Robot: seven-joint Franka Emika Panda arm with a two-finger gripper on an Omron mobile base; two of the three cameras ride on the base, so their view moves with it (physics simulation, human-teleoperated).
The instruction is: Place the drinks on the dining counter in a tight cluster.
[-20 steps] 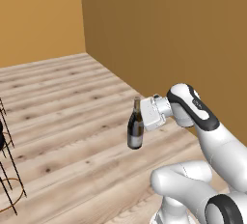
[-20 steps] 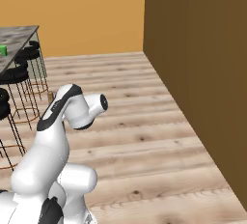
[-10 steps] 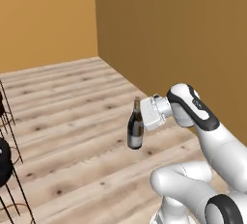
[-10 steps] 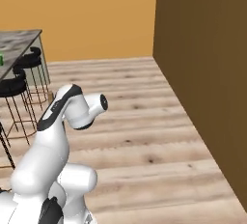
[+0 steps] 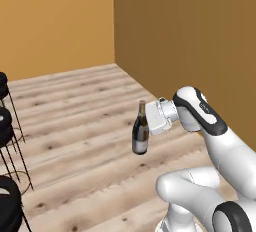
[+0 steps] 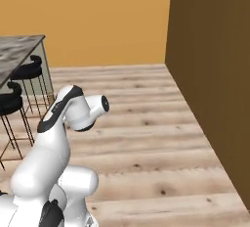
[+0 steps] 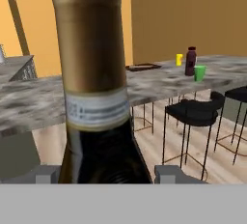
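The wine bottle (image 5: 140, 136) is up in the air, upright, well above the wooden floor (image 5: 75, 121), gripped at its shoulder by the tool (image 5: 150, 121), whose jaws are closed around it. From the hand camera the gold-foiled neck (image 7: 91, 39) towers right in front, and beyond it stretches the desk (image 7: 144, 85), the long marbled bar with black stools (image 7: 193, 112) tucked along its near edge. On that desk, toward its far end, stands the maroon bottle (image 7: 191, 61), with a green cup (image 7: 199, 73) just beside it and a yellow cup (image 7: 179, 59) near, a little further back. A dark tray (image 7: 143, 66) lies further along.

This looks like the carrying step: wine in hand, the desk some way off. The next move, I'd say, calls for closing in on the desk and setting the wine down upright close by the maroon bottle, without nudging the cups. The water bottle, I can't make out.
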